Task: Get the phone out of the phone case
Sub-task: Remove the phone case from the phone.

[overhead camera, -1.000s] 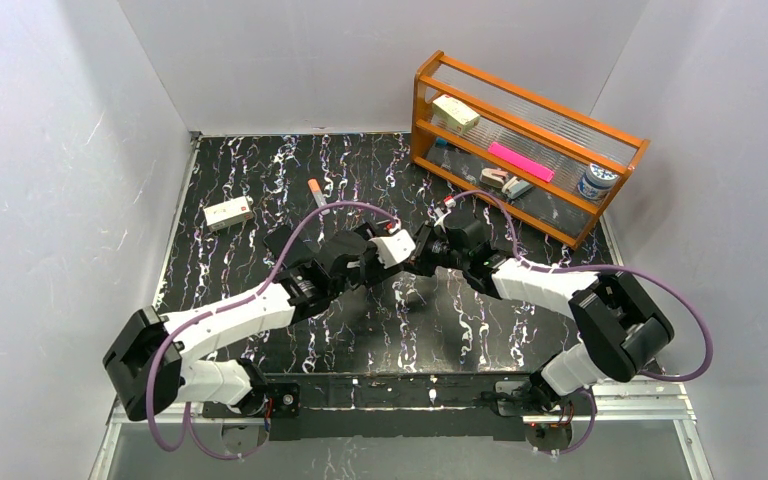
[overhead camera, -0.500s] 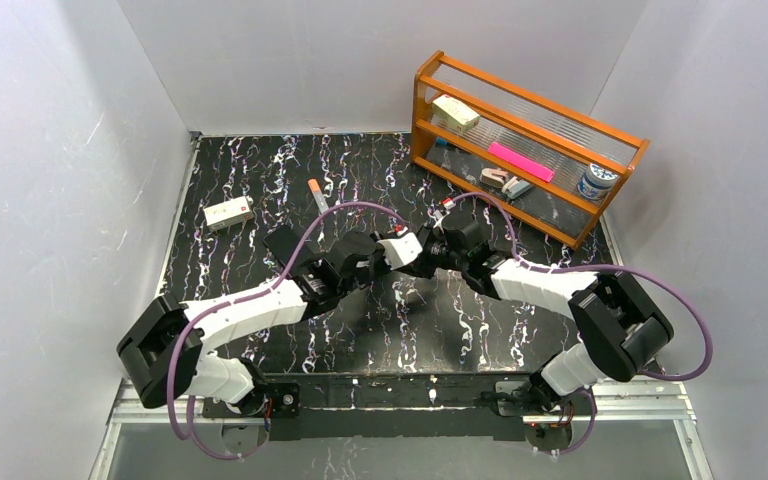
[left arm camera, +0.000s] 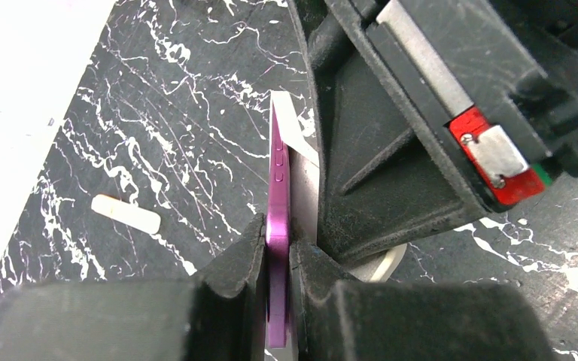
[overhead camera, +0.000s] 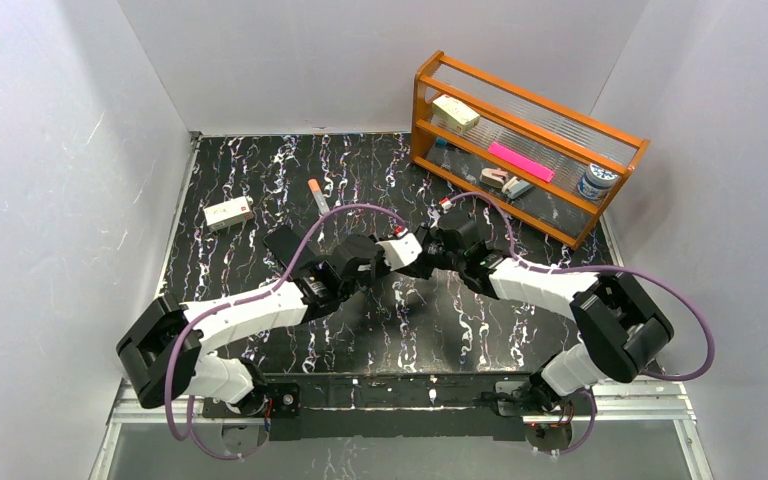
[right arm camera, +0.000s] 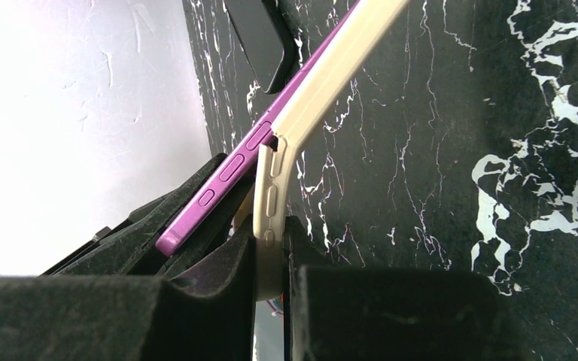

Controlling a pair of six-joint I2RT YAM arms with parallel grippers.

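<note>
The left gripper [left arm camera: 277, 244] is clamped on the bare long edge of the purple phone [left arm camera: 278, 195], one black pad [left arm camera: 241, 259] on each flat face, and the side buttons show just beyond the pads. Directly opposite, the right gripper [right arm camera: 269, 248] is pinched shut on the thin side wall of the cream case [right arm camera: 312, 94], near its button bumps.

In the right wrist view, the near end of the phone stands away from the case wall in a narrow wedge. Farther along, the two run close together, so the phone is partly out and partly seated. Both are held on edge, off the surface.

From above, the two grippers meet nose to nose over the middle of the black, white-veined table [overhead camera: 250, 180]. The phone and case are mostly hidden between them there. Each arm carries a purple cable [overhead camera: 340, 210] arching over it.

A flat black rectangle [overhead camera: 285, 243] lies on the table just beyond the left arm. Farther left and toward the far side sits a small white box [overhead camera: 228, 212]. A short pale stick with an orange tip [overhead camera: 316, 192] lies between that box and the grippers.

At the far right stands a wooden rack [overhead camera: 535, 100], set at an angle. It holds a pale box [overhead camera: 455, 112], a pink bar [overhead camera: 520, 160], a small round tin [overhead camera: 596, 182] and some small items I cannot identify.
</note>
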